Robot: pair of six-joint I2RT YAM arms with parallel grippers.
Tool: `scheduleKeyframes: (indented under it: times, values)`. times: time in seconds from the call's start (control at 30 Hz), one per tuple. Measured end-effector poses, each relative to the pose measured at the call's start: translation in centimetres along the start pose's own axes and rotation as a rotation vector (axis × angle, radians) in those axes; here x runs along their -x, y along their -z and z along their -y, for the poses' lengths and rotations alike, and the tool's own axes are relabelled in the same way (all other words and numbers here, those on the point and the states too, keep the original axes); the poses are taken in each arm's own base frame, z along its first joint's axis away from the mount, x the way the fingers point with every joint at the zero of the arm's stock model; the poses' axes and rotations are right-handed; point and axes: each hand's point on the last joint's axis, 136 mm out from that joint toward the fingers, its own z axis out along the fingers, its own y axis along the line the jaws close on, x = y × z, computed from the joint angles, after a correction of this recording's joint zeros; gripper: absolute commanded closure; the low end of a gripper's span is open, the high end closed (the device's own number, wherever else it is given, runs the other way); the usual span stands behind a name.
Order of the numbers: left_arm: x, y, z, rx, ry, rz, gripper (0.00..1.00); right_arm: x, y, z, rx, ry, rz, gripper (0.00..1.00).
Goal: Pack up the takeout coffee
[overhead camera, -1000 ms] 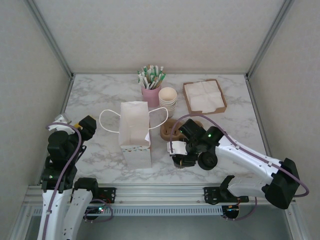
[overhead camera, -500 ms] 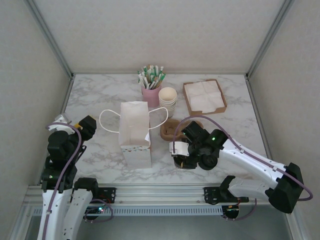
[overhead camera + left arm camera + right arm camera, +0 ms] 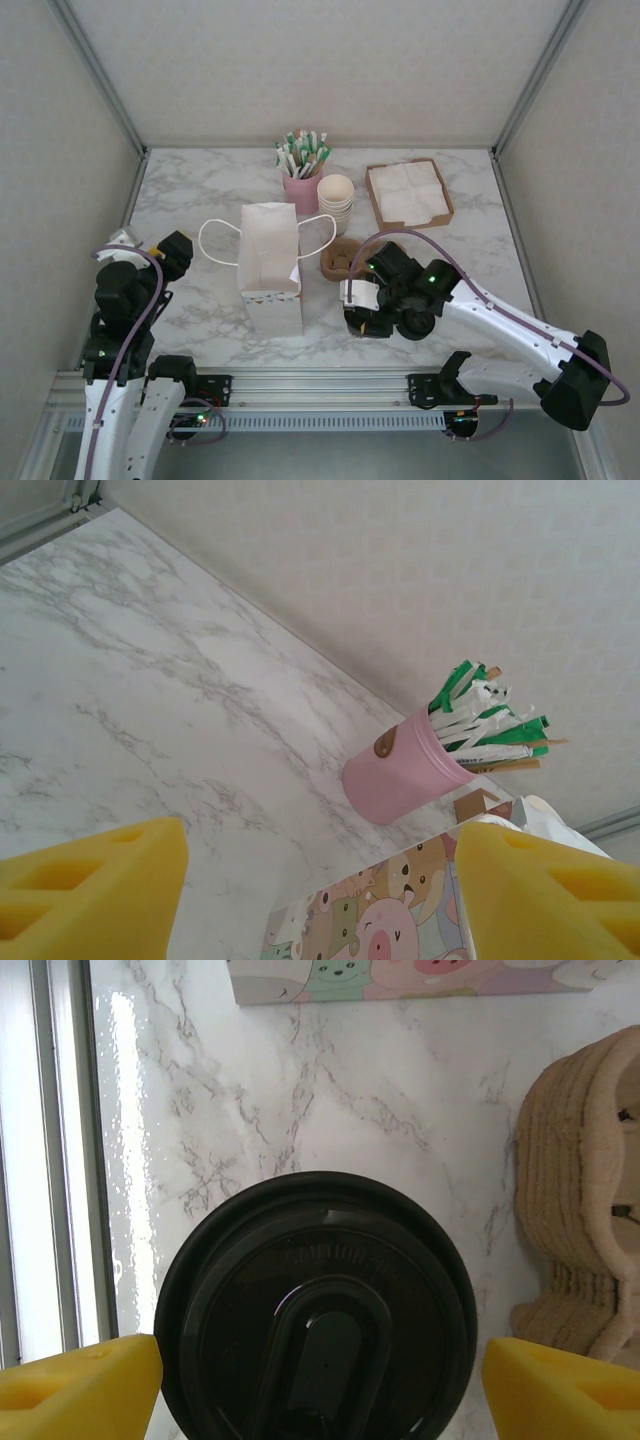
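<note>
Right wrist: fingers (image 3: 80,1380) spread wide, flanking black-lidded pale paper cup (image 3: 318,1310), holding nothing; off-centre squeeze cld tip it.

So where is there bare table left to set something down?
The far-left table, left of the bag and pink straw cup, is bare; so is the right side in front of the napkin tray. Crowded: bag, carriers, cup stack, right gripper.
</note>
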Motion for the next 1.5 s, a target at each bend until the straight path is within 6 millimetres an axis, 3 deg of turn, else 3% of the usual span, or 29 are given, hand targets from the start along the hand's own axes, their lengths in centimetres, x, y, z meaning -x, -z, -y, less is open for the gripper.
scheduleKeyframes:
  times: [0.2, 0.33, 0.4, 0.63, 0.73, 0.83, 1.07, 1.5]
  values:
    - [0.0, 0.0, 0.0, 0.002, 0.0, 0.002, 0.3, 1.9, 2.7, 0.9, -0.074, -0.031, 0.104, 0.11]
    - [0.0, 0.0, 0.0, 0.002, 0.0, 0.002, 0.3, 3.8, 5.6, 2.1, -0.167, -0.093, 0.224, 0.16]
    - [0.0, 0.0, 0.0, 0.002, 0.0, 0.002, 0.3, 4.5, 7.0, 3.1, -0.231, -0.152, 0.279, 0.12]
    - [0.0, 0.0, 0.0, 0.002, 0.0, 0.002, 0.3, 4.1, 11.5, 8.7, -0.502, -0.611, 0.348, 0.06]
    - [0.0, 0.0, 0.0, 0.002, 0.0, 0.002, 0.3, 3.5, 12.2, 10.6, -0.553, -0.82, 0.312, 0.07]
    - [0.0, 0.0, 0.0, 0.002, 0.0, 0.002, 0.3, 2.7, 10.6, 11.7, -0.543, -0.989, 0.218, 0.07]
    - [0.0, 0.0, 0.0, 0.003, 0.0, 0.002, 0.3, -0.7, 2.3, 12.2, -0.501, -1.204, -0.088, 0.13]
    - [0.0, 0.0, -0.1, 0.003, 0.0, 0.002, 0.3, -4.0, -4.3, 14.8, -0.5, -1.368, -0.215, 0.16]
